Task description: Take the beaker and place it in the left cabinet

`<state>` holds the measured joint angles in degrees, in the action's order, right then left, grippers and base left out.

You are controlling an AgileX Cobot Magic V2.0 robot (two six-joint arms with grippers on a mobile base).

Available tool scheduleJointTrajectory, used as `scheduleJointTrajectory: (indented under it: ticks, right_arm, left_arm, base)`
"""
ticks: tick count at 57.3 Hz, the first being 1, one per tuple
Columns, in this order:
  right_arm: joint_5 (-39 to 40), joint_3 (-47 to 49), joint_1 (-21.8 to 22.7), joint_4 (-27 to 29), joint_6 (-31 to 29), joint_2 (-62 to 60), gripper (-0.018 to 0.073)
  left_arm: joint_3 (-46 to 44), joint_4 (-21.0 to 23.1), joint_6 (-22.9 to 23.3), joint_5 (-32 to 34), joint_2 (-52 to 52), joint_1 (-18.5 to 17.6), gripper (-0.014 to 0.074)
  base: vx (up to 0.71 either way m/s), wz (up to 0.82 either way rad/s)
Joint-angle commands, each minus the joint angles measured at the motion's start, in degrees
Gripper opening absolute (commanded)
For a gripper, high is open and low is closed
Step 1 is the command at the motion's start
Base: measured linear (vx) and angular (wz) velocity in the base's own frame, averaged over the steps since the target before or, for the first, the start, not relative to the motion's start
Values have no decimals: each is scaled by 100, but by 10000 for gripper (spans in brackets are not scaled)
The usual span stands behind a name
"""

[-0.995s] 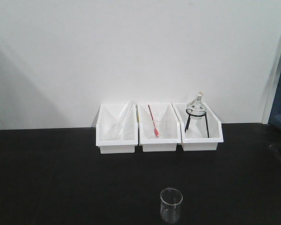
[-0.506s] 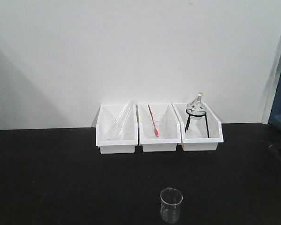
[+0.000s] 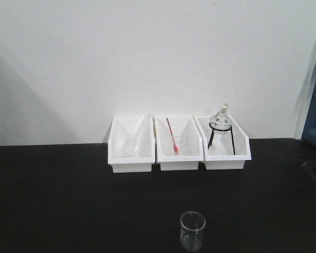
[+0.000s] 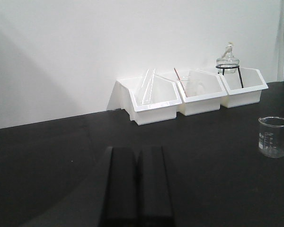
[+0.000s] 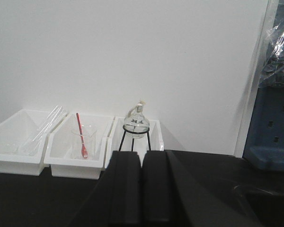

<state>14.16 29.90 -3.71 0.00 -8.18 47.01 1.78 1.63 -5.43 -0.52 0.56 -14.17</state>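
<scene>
Glassware fills three white plastic bins [image 3: 179, 164] at the wall [image 3: 147, 52]: a long clear glass tube [image 3: 137, 133], a thin red rod [image 3: 171, 135], then a round flask on a black tripod [image 3: 221, 124]. The small clear glass beaker [image 3: 193, 231] stands upright alone on the black worktop [image 3: 68, 200], well in front of them. Left hand [image 4: 138, 151] and right hand [image 5: 142, 153] each show black fingers [image 4: 123, 184] pressed together, gripping nothing. Spread the fingers before approaching, I judge, then close gently below the flared rim. Only the left wrist view shows the beaker's printed markings; the right wrist view misses it. The left cabinet is most likely the leftmost white bin.
</scene>
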Motion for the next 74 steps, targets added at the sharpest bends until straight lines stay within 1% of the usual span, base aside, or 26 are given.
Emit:
scheduleJointTrajectory:
  ticks: [1,8,14,16,21,26,32,36,42,49,54,63,70,74]
  right_arm:
    - [728,215,12,0,-6,77,13]
    - [728,215,12,0,-6,77,65]
    - [728,215,12,0,-6,77,141]
    - [728,215,12,0,-6,77,181]
    - [728,215,12,0,1,77,301]
    - [728,215,12,0,67,77,457]
    - [751,215,12,0,282,77,636]
    - [770,215,12,0,294,77,723]
    - [770,215,12,0,303,77,727]
    - [897,215,4,0,668,84,713]
    - [1438,215,4,-34,775,265,694]
    - [2748,215,4,-153,818,968,653]
    - [3095,215,4,-653,1344,1648,627]
    - [3257,215,4,-1114,1754,2144,613]
  left_arm:
    - [94,47,19,479,110,-32,1]
    - [94,47,19,479,110,-32,1]
    - [94,47,19,479,110,-32,1]
    - [94,47,19,479,110,-32,1]
    - [94,47,19,479,110,-32,1]
    - [94,47,19,479,110,-32,1]
    - [94,47,19,479,110,-32,1]
    - [94,47,19,479,110,-32,1]
    - [94,47,19,479,110,-32,1]
    - [94,47,19,479,110,-32,1]
    - [94,47,19,479,110,-32,1]
    - [94,47,19,479,110,-32,1]
    - [94,47,19,479,110,-32,1]
    - [94,47,19,479,110,-32,1]
  base:
    - [0,0]
    - [0,0]
    - [0,0]
    - [0,0]
    - [0,0]
    - [0,0]
    - [0,0]
    - [0,0]
    - [0,0]
    - [0,0]
    - [0,0]
    - [0,0]
    - [0,0]
    - [0,0]
